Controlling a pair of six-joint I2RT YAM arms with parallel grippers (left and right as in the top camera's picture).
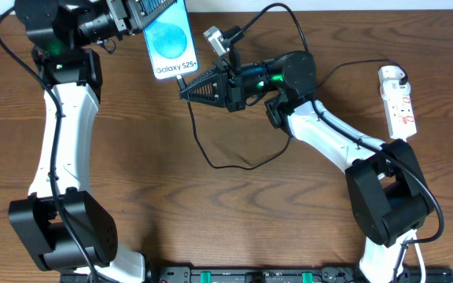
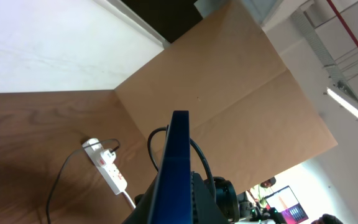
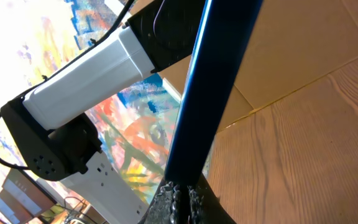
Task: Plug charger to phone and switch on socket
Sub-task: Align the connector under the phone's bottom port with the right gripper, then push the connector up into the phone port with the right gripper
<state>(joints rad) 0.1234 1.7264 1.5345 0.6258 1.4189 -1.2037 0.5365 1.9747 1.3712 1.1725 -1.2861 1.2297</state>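
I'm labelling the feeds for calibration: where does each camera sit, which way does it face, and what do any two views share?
Overhead: above the table, facing straight down; left arm, right arm, phone, charger and socket show.
Left wrist: on the left arm, looking along the held phone's edge toward the socket; right arm shows below.
Right wrist: behind the right gripper, looking up the phone's edge at the left arm.
Shared: all three show the phone.
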